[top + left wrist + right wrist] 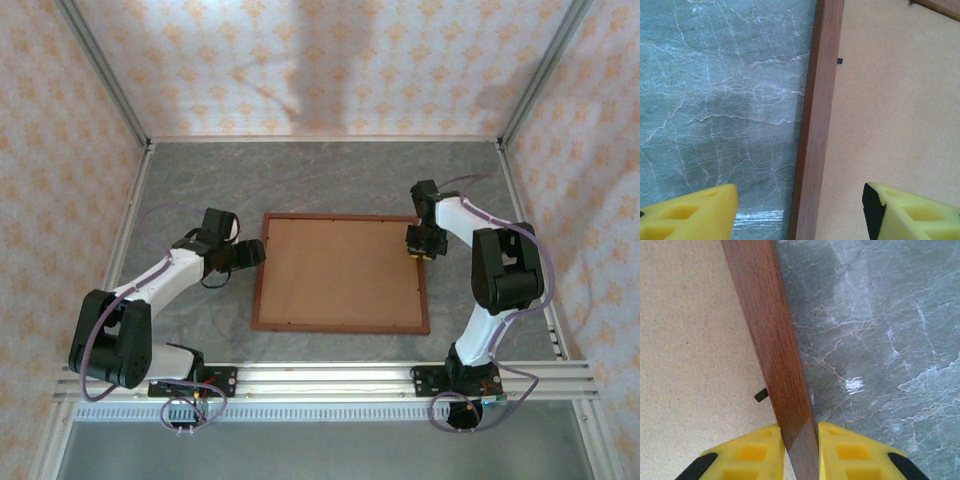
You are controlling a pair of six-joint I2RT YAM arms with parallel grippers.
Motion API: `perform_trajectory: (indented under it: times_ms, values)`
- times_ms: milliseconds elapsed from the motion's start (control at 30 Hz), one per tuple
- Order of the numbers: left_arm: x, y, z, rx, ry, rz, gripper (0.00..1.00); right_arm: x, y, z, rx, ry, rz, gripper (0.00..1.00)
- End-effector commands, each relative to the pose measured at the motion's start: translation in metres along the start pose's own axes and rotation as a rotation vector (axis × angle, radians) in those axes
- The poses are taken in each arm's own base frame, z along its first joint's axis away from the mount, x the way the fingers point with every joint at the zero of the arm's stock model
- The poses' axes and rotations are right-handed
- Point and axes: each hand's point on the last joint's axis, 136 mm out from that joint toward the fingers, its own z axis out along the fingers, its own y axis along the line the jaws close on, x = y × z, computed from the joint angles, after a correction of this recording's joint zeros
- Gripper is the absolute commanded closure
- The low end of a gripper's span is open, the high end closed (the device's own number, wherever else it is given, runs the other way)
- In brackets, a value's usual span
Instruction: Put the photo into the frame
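Note:
The frame (340, 327), thin reddish-brown wood, lies flat in the middle of the table with a plain brown backing board (340, 270) inside it. The photo is hidden. My left gripper (252, 252) is at the frame's left rail (815, 125). It is open (800, 200), one yellow finger over the table and the other over the board (895, 110), both clear of the wood. My right gripper (420, 248) is at the far end of the right rail. It is shut (800, 432) on that rail (772, 340), both pads pressed against the wood.
The tabletop (330, 180) is grey marble pattern, walled by patterned panels at the back and sides. Small black retaining tabs (839, 61) (760, 395) stick out from the rails over the board. An aluminium rail (330, 380) carries both arm bases along the near edge.

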Motion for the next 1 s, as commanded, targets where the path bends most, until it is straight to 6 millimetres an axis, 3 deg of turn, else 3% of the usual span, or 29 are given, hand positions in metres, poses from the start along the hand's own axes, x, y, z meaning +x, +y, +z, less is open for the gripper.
perform_trajectory:
  times_ms: [0,367,733,967]
  values:
    - [0.0,0.0,0.002,0.007,0.015,0.024,0.32,-0.008,-0.013,-0.01,0.055,-0.055,0.011,0.79]
    - [0.0,0.003,-0.01,-0.003,-0.023,0.038,0.32,-0.007,-0.016,-0.007,0.07,-0.047,0.008,0.79]
    - [0.006,-0.005,-0.009,0.052,-0.011,-0.01,0.32,-0.01,-0.015,-0.021,0.057,-0.081,0.013,0.79]
    - [0.017,-0.002,-0.01,-0.04,0.045,0.007,0.35,-0.012,-0.014,-0.024,0.046,-0.1,0.016,0.79]
